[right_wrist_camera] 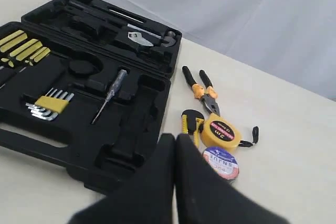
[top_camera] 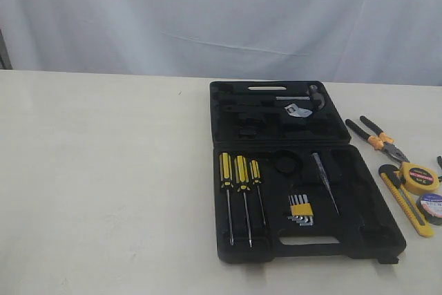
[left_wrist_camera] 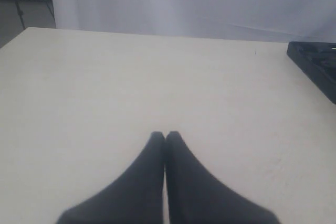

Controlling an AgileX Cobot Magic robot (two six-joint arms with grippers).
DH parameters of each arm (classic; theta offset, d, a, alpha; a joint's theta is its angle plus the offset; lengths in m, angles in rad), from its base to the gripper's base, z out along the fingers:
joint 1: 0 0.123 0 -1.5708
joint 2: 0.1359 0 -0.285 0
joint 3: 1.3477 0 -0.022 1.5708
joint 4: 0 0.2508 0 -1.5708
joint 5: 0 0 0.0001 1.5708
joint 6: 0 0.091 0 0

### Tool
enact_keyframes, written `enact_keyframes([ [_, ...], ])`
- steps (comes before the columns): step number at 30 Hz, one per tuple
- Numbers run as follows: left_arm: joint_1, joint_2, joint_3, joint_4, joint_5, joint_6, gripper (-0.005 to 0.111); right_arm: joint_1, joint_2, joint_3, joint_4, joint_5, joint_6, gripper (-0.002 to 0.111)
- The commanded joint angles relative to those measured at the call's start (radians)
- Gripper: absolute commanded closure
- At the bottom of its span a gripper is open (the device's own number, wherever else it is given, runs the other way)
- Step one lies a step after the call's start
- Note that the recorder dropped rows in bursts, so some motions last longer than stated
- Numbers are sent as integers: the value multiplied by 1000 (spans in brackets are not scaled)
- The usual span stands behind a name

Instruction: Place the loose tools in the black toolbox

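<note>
Pale bench [top_camera: 103,170] w/ toolbox [top_camera: 366,219] open, pliers [top_camera: 378,139], tape measure [top_camera: 420,177], knife [top_camera: 407,205] & tape roll [top_camera: 433,206] loose just beside it, none stowed yet, left fingers [left_wrist_camera: 142,182] & right fingers [right_wrist_camera: 152,187] pinched together, empty.

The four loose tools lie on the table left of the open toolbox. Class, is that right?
No: the pliers, tape measure, utility knife and tape roll lie right of the toolbox, not left, as the exterior view shows.
</note>
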Motion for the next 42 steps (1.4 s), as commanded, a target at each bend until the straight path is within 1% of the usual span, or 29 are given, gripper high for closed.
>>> enact_keyframes([
  [1,-6,-3,4,-2,0,-1,107,1,-5,3,-102,-140,-2,109],
  [4,-6,-3,4,-2,0,-1,107,1,-5,3,-177,-288,-2,109],
  [7,-6,-3,4,-2,0,-1,107,1,-5,3,-178,-460,1,109],
  [10,-6,-3,4,-2,0,-1,107,1,-5,3,-165,-531,1,109],
  [12,-6,-3,4,-2,0,-1,107,1,-5,3,-165,-547,4,109],
  [14,-6,-3,4,-2,0,-1,107,1,-5,3,-112,-601,200,109],
  [15,-6,-3,4,-2,0,-1,107,1,-5,3,-58,-637,264,109],
  [16,-6,-3,4,-2,0,-1,107,1,-5,3,37,-648,332,109],
  [18,-6,-3,4,-2,0,-1,107,1,-5,-13,173,-584,349,109],
  [19,-6,-3,4,-2,0,-1,107,1,-5,-43,234,-512,329,109],
  [20,-6,-3,4,-2,0,-1,107,1,-5,-85,258,-383,272,109],
  [21,-6,-3,4,-2,0,-1,107,1,-5,-151,250,-232,218,109],
  [23,-6,-3,4,-2,0,-1,107,1,67,-269,219,-25,196,109],
  [25,-6,-3,4,-2,0,-1,107,1,189,-384,217,140,241,109],
  [30,-6,-3,4,-2,0,-1,107,1,481,-590,228,476,385,109],
  [32,-6,-3,4,-2,0,-1,107,1,581,-653,232,550,385,109],
  [33,-6,-3,4,-2,0,-1,107,1,622,-680,232,558,385,109],
  [40,-6,-3,4,-2,0,-1,107,1,812,-728,242,518,387,109],
  [42,-6,-3,4,-2,0,-1,107,1,861,-739,213,521,387,109],
])
